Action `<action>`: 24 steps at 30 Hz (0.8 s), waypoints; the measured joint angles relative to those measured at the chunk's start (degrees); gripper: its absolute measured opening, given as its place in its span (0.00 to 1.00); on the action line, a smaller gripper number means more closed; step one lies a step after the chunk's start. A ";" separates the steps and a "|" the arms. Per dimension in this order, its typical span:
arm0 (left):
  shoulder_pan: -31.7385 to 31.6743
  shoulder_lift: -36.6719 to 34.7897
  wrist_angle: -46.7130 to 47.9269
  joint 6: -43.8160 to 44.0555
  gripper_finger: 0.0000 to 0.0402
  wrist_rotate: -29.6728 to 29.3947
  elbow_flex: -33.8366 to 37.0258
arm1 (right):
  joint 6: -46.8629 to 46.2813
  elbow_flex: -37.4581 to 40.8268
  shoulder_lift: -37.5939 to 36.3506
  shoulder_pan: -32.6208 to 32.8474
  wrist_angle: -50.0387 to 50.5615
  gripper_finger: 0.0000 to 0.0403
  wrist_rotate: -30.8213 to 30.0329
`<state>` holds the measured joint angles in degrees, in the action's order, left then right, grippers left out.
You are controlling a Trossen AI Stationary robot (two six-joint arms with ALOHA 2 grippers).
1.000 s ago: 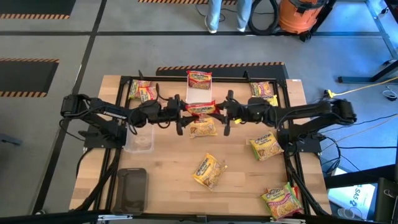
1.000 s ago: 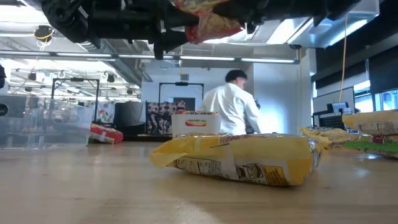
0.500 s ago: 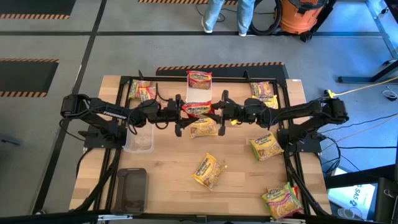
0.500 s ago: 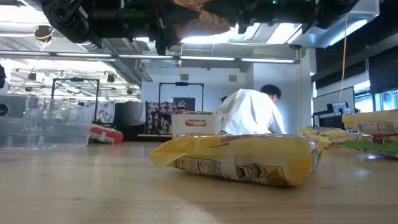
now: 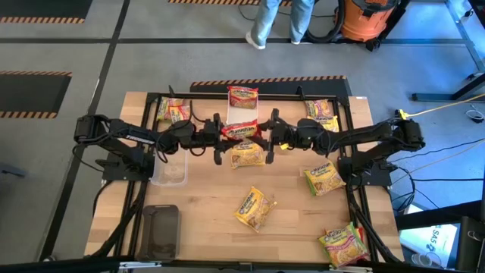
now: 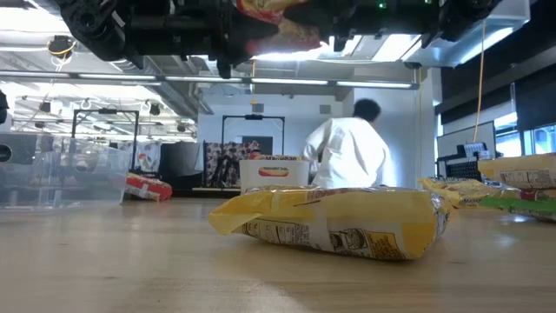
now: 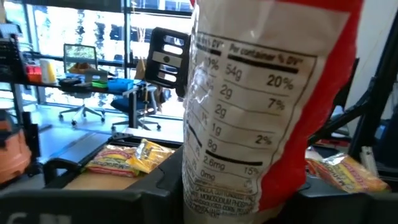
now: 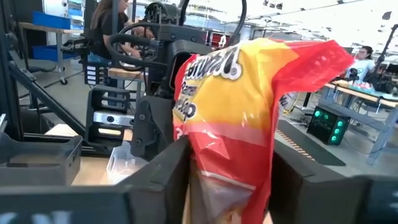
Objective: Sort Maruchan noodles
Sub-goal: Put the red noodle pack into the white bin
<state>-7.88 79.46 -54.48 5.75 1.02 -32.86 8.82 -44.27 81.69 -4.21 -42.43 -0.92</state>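
One red and yellow Maruchan packet (image 5: 242, 131) hangs in the air above the table's middle, between my two grippers. My left gripper (image 5: 221, 139) comes at it level from the left and is shut on its left end; the left wrist view shows the packet's printed back (image 7: 261, 93). My right gripper (image 5: 267, 136) reaches in level from the right. Its fingers stand on either side of the packet's right end (image 8: 230, 180). Another packet (image 5: 248, 155) lies flat on the table just below them. My left gripper pinches the packet's left end (image 7: 242, 193) between its two fingers, which reach in level from the table's left. The packet is lifted clear of the table. My right gripper stands around the packet's right end (image 8: 205, 186); I cannot tell whether its fingers touch it.
A white bin (image 5: 243, 114) at the far middle holds a packet (image 5: 242, 95). Loose packets lie at the far left (image 5: 173, 111), far right (image 5: 320, 110), middle (image 5: 255, 208), right (image 5: 323, 178) and near right (image 5: 345, 243). A clear bin (image 5: 168, 168) and a dark tray (image 5: 161, 231) stand on the left.
My right gripper has moved a little toward the table's left, bringing the red packet up to my left gripper. The packet stays lifted clear of the table. Beyond the table a person has shifted slightly.
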 joint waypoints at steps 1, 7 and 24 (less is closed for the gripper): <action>0.02 0.00 0.16 -0.23 0.32 -0.18 0.00 | 0.00 -0.04 0.00 0.02 0.50 0.43 -0.07; -0.13 -0.44 7.58 -2.52 0.32 -2.96 0.00 | -0.02 -0.07 -3.66 0.04 12.08 0.60 -2.96; 0.19 -0.39 29.31 -6.57 0.32 -9.12 0.04 | 0.45 -7.05 -6.48 0.04 34.59 0.68 -4.35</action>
<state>-7.68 79.07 -25.16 -0.82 -8.10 -32.82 9.27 -51.32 75.21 -4.16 -7.84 -5.27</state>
